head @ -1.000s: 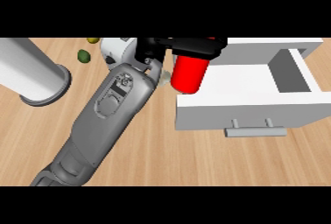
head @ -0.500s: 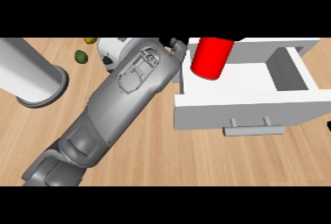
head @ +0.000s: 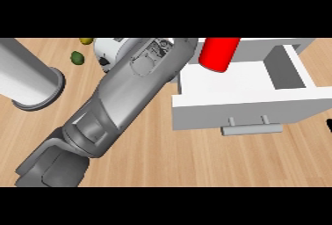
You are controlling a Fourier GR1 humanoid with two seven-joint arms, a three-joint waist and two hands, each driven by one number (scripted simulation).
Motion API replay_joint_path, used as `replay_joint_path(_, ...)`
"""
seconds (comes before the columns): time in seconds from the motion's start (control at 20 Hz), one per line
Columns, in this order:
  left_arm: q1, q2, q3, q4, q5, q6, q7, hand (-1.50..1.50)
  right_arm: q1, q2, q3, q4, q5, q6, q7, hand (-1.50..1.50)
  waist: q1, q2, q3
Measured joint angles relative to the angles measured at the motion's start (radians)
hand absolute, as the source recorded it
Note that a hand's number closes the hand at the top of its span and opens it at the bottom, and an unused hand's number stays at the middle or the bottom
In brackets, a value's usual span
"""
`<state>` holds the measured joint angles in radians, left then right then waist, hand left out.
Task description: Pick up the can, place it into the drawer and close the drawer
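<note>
While the red can [head: 218,54] sits at upper middle, over the open white drawer [head: 246,103]
Left forearm [head: 123,101] crosses the frame; its hand is hidden, so grip unknown

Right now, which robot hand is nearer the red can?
Left. Its forearm ends beside the can's left side, the robot hand out of view at the top. The right robot hand is a black sliver at the right edge, beyond the drawer.

Pale, matt wood-grain counter top [head: 194,162]; smooth, matt white open drawer box [head: 246,94] with grey, perhaps metal, bar handle [head: 251,129]; glossy, smooth red cylindrical can [head: 218,53]; satin grey hard-shelled forearm [head: 123,101]; smooth pale grey cylinder [head: 27,74], possibly brushed metal
</note>
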<state>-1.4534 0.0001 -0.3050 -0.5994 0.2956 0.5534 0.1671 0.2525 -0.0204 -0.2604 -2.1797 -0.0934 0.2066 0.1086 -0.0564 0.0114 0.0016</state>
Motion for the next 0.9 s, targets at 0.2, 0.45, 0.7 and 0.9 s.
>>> replay_joint_path(0.2, -0.03, 0.0, -0.036, 0.059, 0.052, 0.01, -0.018, 1.5, -0.025, 0.006, 0.016, 0.024, 0.016, -0.008, -0.006, -1.5, -0.007, 0.002, 0.0)
replay_joint_path(0.45, -0.033, 0.0, -0.112, 0.1, 0.106, 0.035, -0.05, 1.5, -0.065, -0.003, 0.026, 0.028, 0.028, -0.02, 0.02, -1.5, -0.02, 0.005, 0.001)
replay_joint_path(0.7, -0.028, 0.0, -0.161, 0.14, 0.14, 0.068, -0.1, 1.5, -0.082, -0.017, 0.012, 0.025, 0.007, -0.016, 0.035, -1.5, -0.033, 0.008, 0.001)
replay_joint_path(0.9, -0.015, 0.0, -0.208, 0.162, 0.163, 0.09, -0.129, 1.5, -0.103, -0.022, 0.015, 0.043, 0.013, -0.016, 0.032, -1.5, -0.042, 0.011, 0.001)
